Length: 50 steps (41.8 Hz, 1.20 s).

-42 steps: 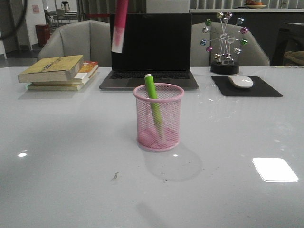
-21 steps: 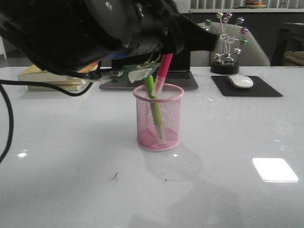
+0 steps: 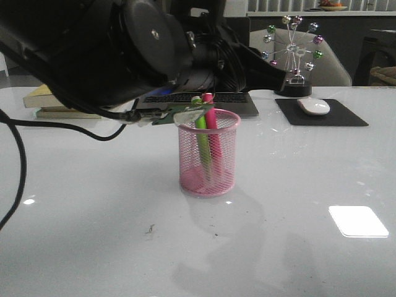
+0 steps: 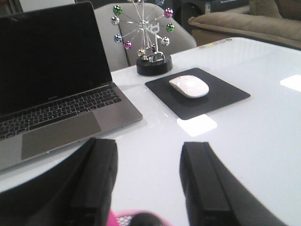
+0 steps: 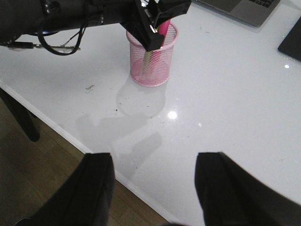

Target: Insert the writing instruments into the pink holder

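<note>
Glossy white tabletop [image 3: 297,179] fills your front view, with the pink mesh holder [image 3: 208,154] standing near its middle; both pens are inside it, the lime green pen [image 3: 201,139] leaning to the left of the magenta pen [image 3: 212,139], their tips poking just above the rim; your left arm hangs directly over the holder, and in the left wrist view the left gripper [image 4: 148,181] has its fingers [image 4: 202,181] spread apart with nothing between them, the holder's rim just visible below; your right gripper [image 5: 153,186] is also spread wide and empty, held well back from the holder, over the table's near edge; behind the holder sit a laptop [image 3: 244,102], a stack of books [image 3: 46,102], a white mouse [image 3: 314,106] on a black mouse pad [image 3: 346,116], and a desk ornament with coloured balls [image 3: 294,52]
</note>
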Each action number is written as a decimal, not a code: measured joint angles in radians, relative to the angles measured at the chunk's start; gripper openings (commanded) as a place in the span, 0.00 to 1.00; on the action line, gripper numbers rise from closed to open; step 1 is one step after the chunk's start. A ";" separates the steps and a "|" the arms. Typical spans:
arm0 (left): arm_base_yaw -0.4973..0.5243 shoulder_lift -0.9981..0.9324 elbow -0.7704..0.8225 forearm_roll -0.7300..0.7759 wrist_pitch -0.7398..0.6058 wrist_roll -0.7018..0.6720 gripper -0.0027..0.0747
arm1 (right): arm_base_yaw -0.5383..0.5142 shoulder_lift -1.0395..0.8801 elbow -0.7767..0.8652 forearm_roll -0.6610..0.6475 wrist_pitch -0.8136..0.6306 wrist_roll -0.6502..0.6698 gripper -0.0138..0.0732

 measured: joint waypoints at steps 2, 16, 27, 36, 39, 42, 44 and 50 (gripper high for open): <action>0.002 -0.013 0.000 0.000 0.038 0.000 0.54 | 0.000 0.000 0.000 0.000 0.000 0.000 0.72; 0.063 -0.218 0.000 0.012 0.465 0.072 0.54 | 0.000 0.000 0.000 0.000 0.000 0.000 0.72; 0.224 -0.448 0.000 0.111 0.965 0.090 0.54 | 0.000 0.000 0.000 0.000 0.000 0.000 0.72; 0.318 -0.657 0.023 0.422 1.261 -0.101 0.54 | 0.000 0.000 0.000 0.000 0.000 0.000 0.72; 0.320 -0.728 0.052 0.588 1.330 -0.240 0.54 | 0.000 0.000 0.000 0.000 0.000 0.000 0.72; 0.325 -0.797 0.094 0.726 1.382 -0.375 0.54 | 0.000 0.000 0.000 0.000 0.000 0.000 0.72; 0.334 -0.846 0.134 0.789 1.406 -0.450 0.54 | 0.000 0.000 0.000 0.000 -0.002 0.000 0.72; 0.380 -0.972 0.234 0.842 1.430 -0.546 0.54 | 0.000 0.000 0.000 0.000 -0.008 0.000 0.72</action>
